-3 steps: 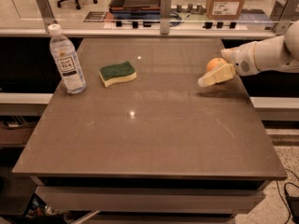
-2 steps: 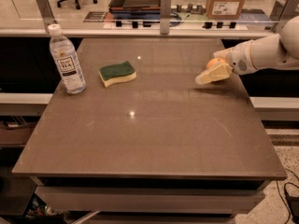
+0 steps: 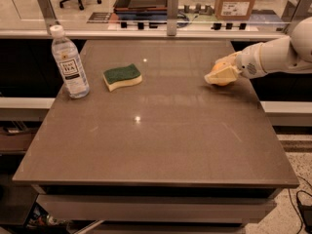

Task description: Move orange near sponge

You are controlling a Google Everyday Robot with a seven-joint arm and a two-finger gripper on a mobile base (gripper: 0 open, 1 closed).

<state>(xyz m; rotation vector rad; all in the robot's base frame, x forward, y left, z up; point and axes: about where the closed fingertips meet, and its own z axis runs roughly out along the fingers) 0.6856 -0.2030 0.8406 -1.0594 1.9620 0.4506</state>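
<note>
1. The gripper (image 3: pixel 217 75) is seen at the right of the frame, low over the table (image 3: pixel 161 145), at the end of a pale arm that is extended in from the right edge.
2. Its fingers are judged to be pinched on the orange (image 3: pixel 218 67), which is largely hidden between them; only slivers of the peel are shown.
3. The orange is thus located in the gripper, at the table's right side, in the upper half of the frame.
4. The sponge (image 3: pixel 123 76) is found well apart from it, toward the left and at nearly the same height in the frame; its long axis is laid roughly left to right.
5. A leftward carry across bare tabletop is therefore called for.
6. A water bottle (image 3: pixel 69 62) is stood just left of the sponge, beyond the target spot.
</note>
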